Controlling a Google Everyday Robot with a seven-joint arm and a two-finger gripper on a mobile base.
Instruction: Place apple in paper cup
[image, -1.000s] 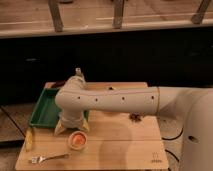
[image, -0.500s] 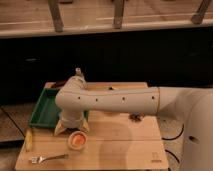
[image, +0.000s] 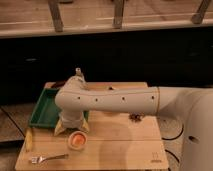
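Note:
The white paper cup (image: 77, 140) stands on the wooden table near the front left. An orange-yellow round thing, the apple (image: 77, 140), sits inside its mouth. My gripper (image: 73, 126) hangs from the white arm (image: 115, 101) just behind and above the cup, close to its rim. The arm reaches in from the right across the table and hides much of the gripper.
A green tray (image: 44, 109) lies at the left behind the gripper. A long yellow thing (image: 28, 140) lies at the table's left edge. A fork (image: 48, 158) lies at the front left. A small brown object (image: 135, 117) sits at the right. A bottle top (image: 78, 74) shows above the arm.

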